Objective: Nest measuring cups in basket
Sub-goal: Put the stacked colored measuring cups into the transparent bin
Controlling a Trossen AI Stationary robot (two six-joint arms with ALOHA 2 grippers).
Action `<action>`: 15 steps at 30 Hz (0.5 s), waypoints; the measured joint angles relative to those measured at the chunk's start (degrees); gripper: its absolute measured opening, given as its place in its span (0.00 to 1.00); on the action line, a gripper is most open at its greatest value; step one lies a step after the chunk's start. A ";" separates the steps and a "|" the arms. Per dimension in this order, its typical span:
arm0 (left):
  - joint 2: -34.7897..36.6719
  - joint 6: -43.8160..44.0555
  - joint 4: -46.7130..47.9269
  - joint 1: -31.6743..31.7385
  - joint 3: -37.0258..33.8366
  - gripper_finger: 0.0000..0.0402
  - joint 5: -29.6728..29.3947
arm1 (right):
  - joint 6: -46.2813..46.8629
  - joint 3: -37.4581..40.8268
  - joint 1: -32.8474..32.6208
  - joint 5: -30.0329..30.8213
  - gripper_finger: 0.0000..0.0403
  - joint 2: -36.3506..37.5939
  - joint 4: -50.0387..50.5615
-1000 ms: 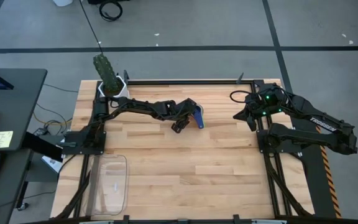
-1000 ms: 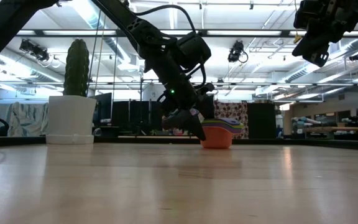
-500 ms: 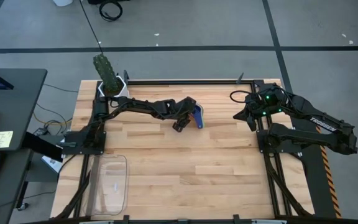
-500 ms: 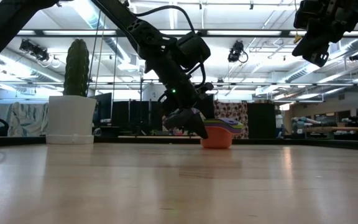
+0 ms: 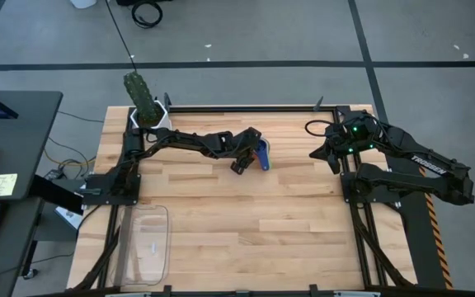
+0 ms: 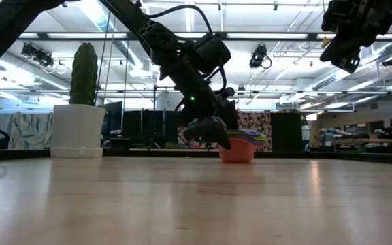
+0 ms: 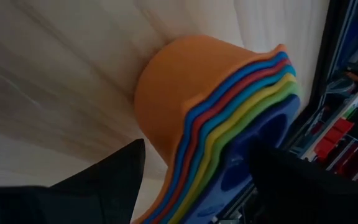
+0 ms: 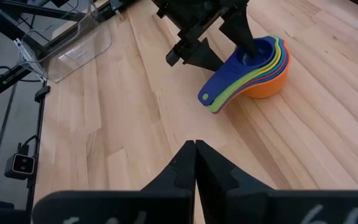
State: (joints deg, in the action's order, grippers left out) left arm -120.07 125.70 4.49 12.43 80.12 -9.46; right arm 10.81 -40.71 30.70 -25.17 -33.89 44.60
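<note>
The measuring cups [image 8: 257, 68] sit nested in one stack, orange outermost and dark blue innermost, resting on the orange cup's bottom at the table's far middle [image 5: 261, 153]. Their handles point toward the near edge. My left gripper [image 8: 222, 53] is open at the stack, low over the table [image 6: 213, 133]. One finger reaches over the dark blue cup's hollow and the other stands outside the orange wall [image 7: 166, 93]. The clear basket [image 5: 145, 243] lies flat at the near left corner. My right gripper [image 8: 195, 149] hangs shut, high over the right side [image 5: 324, 153]. My left gripper straddles the stack's wall on the left side, beside the handles, one finger [image 7: 278, 180] at the dark blue cup's hollow and one finger [image 7: 104, 183] outside the orange cup. It comes slanting down from the table's left. I cannot tell whether either finger touches the cups.
A white pot with a green cactus [image 5: 143, 103] stands at the far left corner, also seen in the low view [image 6: 79, 129]. Bare wood [image 5: 254, 223] stretches between the stack and the basket. Black frame rails run along the table's left and right sides.
My left gripper has crept a little toward the cup stack, to the right. The stack has stayed where it was, and the right arm has kept still.
</note>
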 joint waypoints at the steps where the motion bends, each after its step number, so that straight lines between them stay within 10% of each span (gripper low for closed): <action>1: 0.01 -0.05 -0.19 0.00 0.00 0.71 -0.13 | 0.00 0.00 0.01 0.00 0.03 0.00 0.00; 15: -1.01 -1.09 -0.96 0.00 0.41 0.71 -0.83 | 0.00 0.00 0.02 0.07 0.03 -0.02 0.00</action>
State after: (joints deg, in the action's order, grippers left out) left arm -121.08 124.61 3.53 12.43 80.52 -10.29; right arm 10.81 -40.71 30.72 -25.10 -33.91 44.60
